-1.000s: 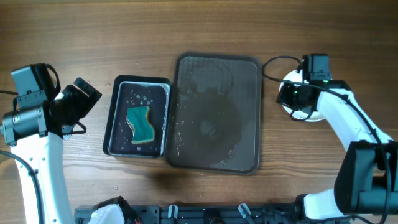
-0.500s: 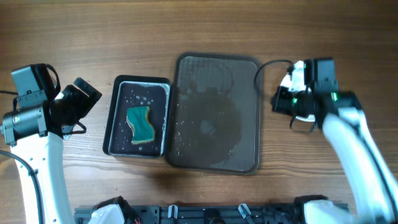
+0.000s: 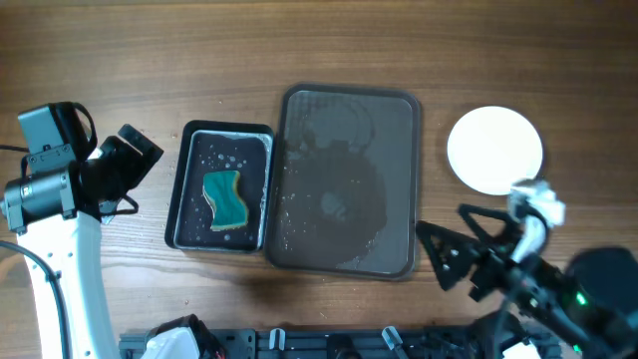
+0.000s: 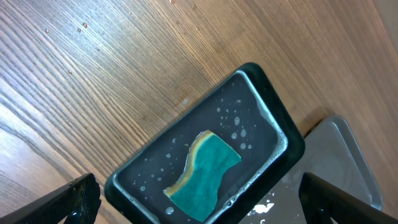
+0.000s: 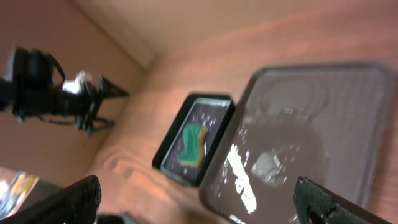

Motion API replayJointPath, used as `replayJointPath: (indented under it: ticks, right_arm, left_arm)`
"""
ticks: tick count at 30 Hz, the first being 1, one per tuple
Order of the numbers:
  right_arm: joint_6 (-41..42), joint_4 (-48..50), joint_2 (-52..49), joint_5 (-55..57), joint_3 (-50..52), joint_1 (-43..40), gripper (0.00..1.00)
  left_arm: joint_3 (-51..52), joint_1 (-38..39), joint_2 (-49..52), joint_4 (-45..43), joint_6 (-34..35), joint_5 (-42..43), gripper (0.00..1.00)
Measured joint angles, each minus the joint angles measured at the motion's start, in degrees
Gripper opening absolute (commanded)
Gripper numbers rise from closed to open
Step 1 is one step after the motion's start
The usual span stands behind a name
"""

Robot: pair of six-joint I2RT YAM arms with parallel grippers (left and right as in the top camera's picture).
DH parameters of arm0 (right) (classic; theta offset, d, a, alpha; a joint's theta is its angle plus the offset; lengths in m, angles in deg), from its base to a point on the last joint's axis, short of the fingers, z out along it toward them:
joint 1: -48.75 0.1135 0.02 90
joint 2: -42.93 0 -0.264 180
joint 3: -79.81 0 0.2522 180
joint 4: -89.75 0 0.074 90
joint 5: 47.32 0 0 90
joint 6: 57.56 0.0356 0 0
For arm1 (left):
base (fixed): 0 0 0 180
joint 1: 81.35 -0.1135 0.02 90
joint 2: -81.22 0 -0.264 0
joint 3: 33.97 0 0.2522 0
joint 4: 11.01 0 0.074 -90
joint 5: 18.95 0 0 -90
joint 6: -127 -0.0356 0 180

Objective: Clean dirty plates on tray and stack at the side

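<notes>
The dark brown tray (image 3: 399,130) lies mid-table, wet and with no plate on it; it also shows in the wrist views (image 4: 351,146) (image 5: 339,106). Right of it, on the wood, the white plates (image 3: 495,150) appear from above as one clean round disc, so I cannot tell how many are stacked. My right gripper (image 3: 439,223) (image 5: 199,202) hangs open and holds nothing, near the front edge, well short of the plates. My left gripper (image 3: 138,172) (image 4: 205,206) is open at the far left, by the left edge of the small black tray.
A small black tray (image 3: 189,140) (image 4: 273,109) (image 5: 163,152) with droplets sits against the brown tray's left side. A teal-and-yellow sponge (image 3: 226,197) (image 4: 205,174) (image 5: 195,143) lies in it. Bare wooden tabletop surrounds everything.
My right gripper has opened, let go at the plates on the right and drawn back toward the table's front edge, uncovering the white disc. The left arm has not moved.
</notes>
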Motion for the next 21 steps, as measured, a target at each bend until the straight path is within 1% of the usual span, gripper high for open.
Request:
replayJointPath:
  ticks: [3, 8, 10, 14, 17, 21]
  right_arm:
    - [-1.14, 0.00, 2.69, 6.80, 0.00, 0.00, 1.00]
    - [-3.50, 0.92, 3.23, 18.97, 1.07, -0.72, 1.00]
    - [-3.87, 1.88, 3.30, 22.12, 3.02, -3.28, 1.00]
    - [-4.07, 2.43, 3.43, 25.29, 9.01, -11.69, 1.00]
    - [-3.72, 9.40, 4.90, 26.05, 15.13, -18.03, 1.00]
    - [-7.13, 23.89, 10.43, 22.23, 24.59, -23.04, 1.00]
  left_arm:
    - [0.00, 0.00, 0.00, 0.02, 0.02, 0.00, 1.00]
    - [0.00, 0.00, 0.00, 0.00, 0.00, 0.00, 1.00]
    - [0.00, 0.00, 0.00, 0.00, 0.02, 0.00, 1.00]
    - [0.00, 0.00, 0.00, 0.02, 0.02, 0.00, 1.00]
    - [0.00, 0.00, 0.00, 0.02, 0.02, 0.00, 1.00]
    - [0.00, 0.00, 0.00, 0.02, 0.02, 0.00, 1.00]
